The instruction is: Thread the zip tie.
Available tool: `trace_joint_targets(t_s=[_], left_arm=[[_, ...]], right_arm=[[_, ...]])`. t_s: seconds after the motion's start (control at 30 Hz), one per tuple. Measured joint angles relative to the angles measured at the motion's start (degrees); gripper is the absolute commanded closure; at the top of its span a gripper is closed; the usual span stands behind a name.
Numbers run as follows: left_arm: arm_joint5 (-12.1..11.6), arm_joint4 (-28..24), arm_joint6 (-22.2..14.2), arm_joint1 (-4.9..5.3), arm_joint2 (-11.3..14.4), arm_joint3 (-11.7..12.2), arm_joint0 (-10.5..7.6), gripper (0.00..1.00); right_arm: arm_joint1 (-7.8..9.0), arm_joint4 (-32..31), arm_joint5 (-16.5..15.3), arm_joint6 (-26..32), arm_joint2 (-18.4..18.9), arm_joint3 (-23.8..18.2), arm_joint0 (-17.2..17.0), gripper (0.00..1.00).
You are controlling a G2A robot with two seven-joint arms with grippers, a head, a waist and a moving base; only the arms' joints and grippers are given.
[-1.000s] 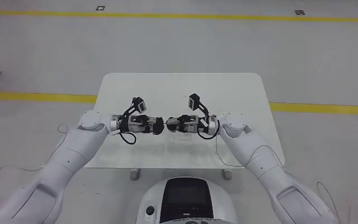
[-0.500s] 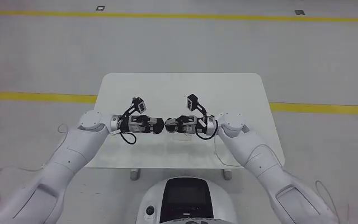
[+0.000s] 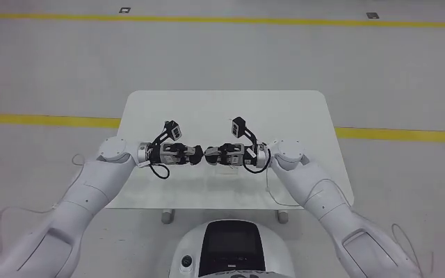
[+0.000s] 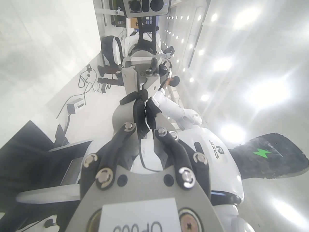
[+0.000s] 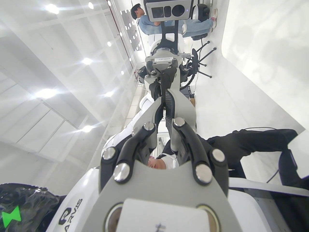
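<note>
**A:** Two arms out over the white table, tip to tip just above its front half!

**B:** And the grips?

**A:** The left gripper is pinched right down on the zip tie, a thin dark strap trailing back through its grip. The right gripper is squeezed to the tips too, but what it nips I can't tell.

**B:** So this is the feed-in?

**A:** Looks that way. Next it needs tail and head lined up dead straight, then a small, steady push.
</note>
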Motion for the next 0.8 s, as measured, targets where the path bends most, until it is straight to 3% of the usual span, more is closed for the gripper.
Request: trace_joint_targets(t_s=[0.4,0.47,0.8], left_arm=[[0.16,0.55,-0.09,-0.26,-0.63,0.06,0.25,1.00],[0.16,0.55,-0.07,-0.31,-0.76,0.12,0.29,1.00],[0.04,0.11,-0.40,-0.52,-1.54,0.86,0.40,1.00]], right_arm=[[0.00,0.15,0.02,0.11,-0.01,0.01,0.00,1.00],[0.01,0.22,0.19,0.05,0.00,0.00,-0.04,0.00],[0.15,0.96,0.39,-1.52,0.93,-0.01,-0.31,0.00]])
